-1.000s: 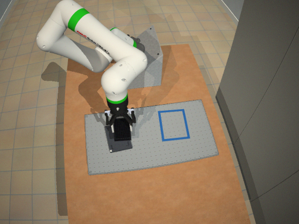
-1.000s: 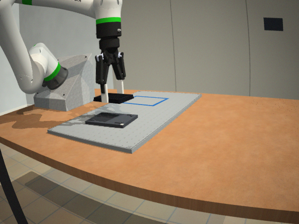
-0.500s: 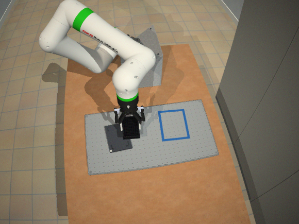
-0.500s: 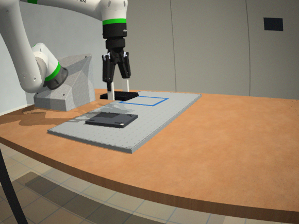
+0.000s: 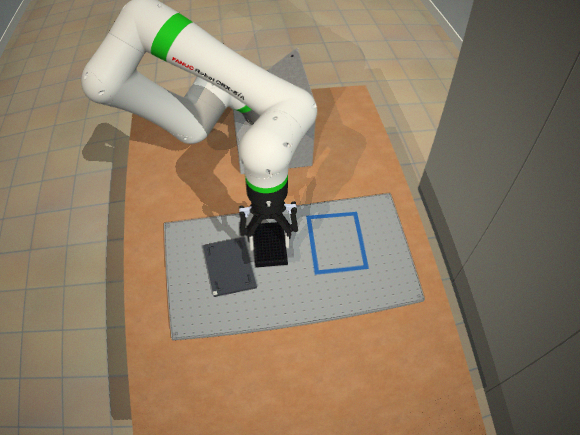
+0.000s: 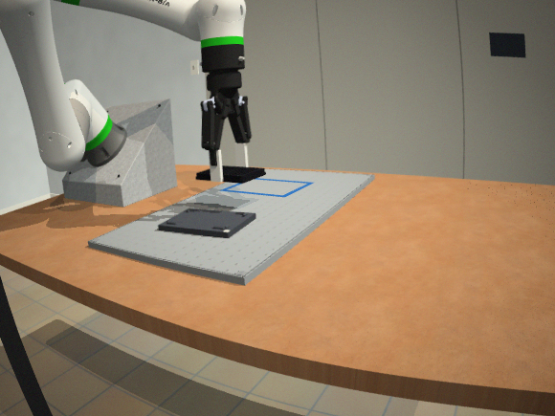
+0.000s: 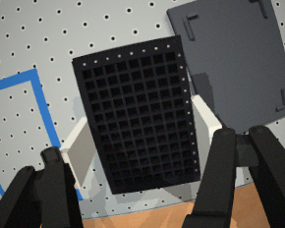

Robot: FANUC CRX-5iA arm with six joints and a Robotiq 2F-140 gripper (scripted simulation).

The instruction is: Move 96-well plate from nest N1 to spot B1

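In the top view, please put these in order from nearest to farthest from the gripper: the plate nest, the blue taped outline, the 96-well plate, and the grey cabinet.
1. 96-well plate: held between the fingers of the gripper.
2. Plate nest and blue taped outline: one on each side of the gripper, the nest nearer.
3. Grey cabinet: beyond the outline, off the table.

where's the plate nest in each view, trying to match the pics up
Top: the dark plate nest lies on the deck, just left of the held 96-well plate.
Exterior: the nest is in front of the gripper.
Wrist: the nest is at upper right, partly behind the plate.
Shared landmark: the blue taped outline.
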